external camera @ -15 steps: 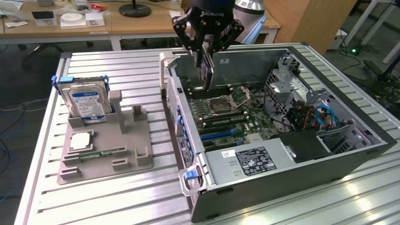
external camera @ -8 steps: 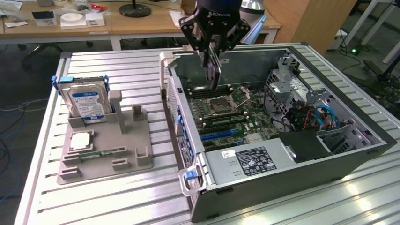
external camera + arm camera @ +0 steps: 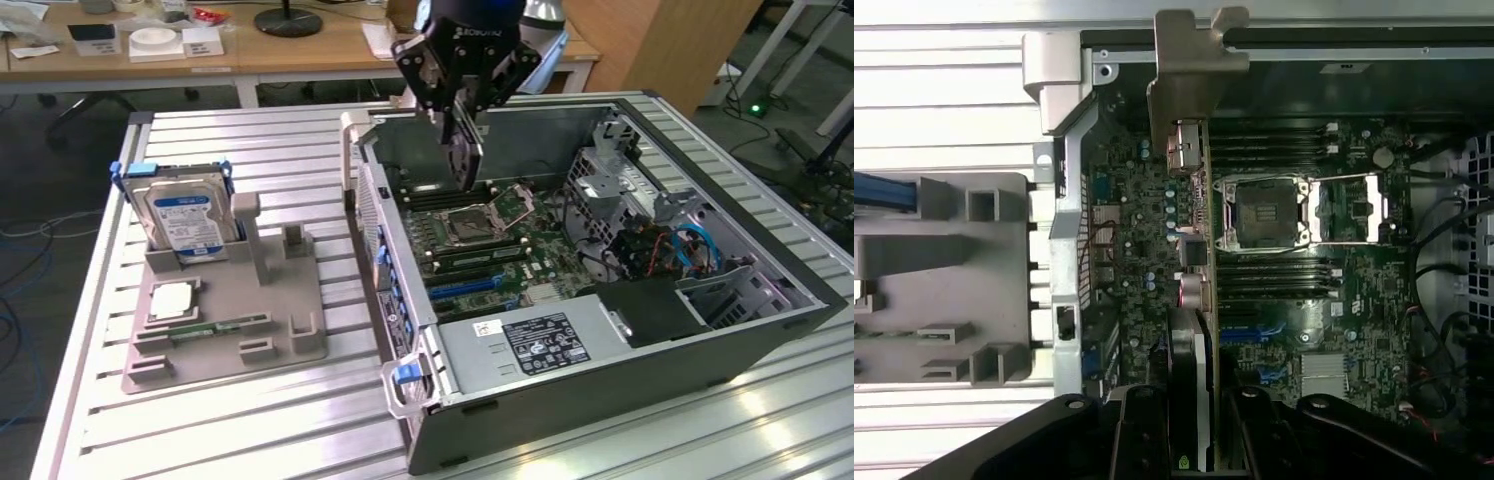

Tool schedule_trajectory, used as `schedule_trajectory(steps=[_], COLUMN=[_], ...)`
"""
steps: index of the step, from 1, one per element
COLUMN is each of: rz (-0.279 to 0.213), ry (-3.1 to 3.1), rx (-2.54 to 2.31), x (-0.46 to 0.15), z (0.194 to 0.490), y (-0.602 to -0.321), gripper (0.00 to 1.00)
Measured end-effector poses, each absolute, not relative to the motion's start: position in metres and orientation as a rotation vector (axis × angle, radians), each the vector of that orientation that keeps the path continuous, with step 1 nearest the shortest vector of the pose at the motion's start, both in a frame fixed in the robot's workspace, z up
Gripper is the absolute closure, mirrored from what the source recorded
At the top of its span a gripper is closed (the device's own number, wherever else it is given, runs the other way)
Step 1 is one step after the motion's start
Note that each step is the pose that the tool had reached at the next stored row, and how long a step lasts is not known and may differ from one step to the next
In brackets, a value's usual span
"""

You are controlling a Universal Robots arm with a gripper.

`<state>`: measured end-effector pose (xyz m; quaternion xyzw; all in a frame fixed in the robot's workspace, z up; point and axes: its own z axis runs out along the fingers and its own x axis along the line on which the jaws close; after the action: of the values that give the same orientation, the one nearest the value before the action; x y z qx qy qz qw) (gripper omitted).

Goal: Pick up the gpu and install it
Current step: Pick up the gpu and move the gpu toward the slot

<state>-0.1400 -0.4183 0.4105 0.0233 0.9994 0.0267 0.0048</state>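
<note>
My gripper (image 3: 461, 112) is shut on the gpu (image 3: 465, 155), a thin card that hangs edge-down over the open computer case (image 3: 574, 405). The card is above the motherboard (image 3: 497, 250), near the case's rear wall and close to the CPU socket (image 3: 489, 212). In the wrist view the gpu (image 3: 1192, 360) appears edge-on between my fingers (image 3: 1142, 435). Its silver metal bracket (image 3: 1189, 60) points toward the case's back edge, beside the CPU socket (image 3: 1269, 210) and over the board (image 3: 1139, 220). The card looks clear of the board.
On the exterior view's left stands a grey parts holder (image 3: 227, 335) with a blue-labelled hard drive (image 3: 187, 225) upright in it and a small white chip (image 3: 174, 300). A power supply (image 3: 534, 345) fills the case's near corner, with cables (image 3: 674, 250) to its right. Desks stand behind the slatted table.
</note>
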Motion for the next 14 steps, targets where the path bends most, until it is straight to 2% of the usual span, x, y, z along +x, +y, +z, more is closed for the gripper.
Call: schedule_trajectory(steps=[14], rz=[0.083], ry=[3.130], rx=[0.071], x=[-0.093], z=[0.410], y=[-0.418], gripper=[0.71])
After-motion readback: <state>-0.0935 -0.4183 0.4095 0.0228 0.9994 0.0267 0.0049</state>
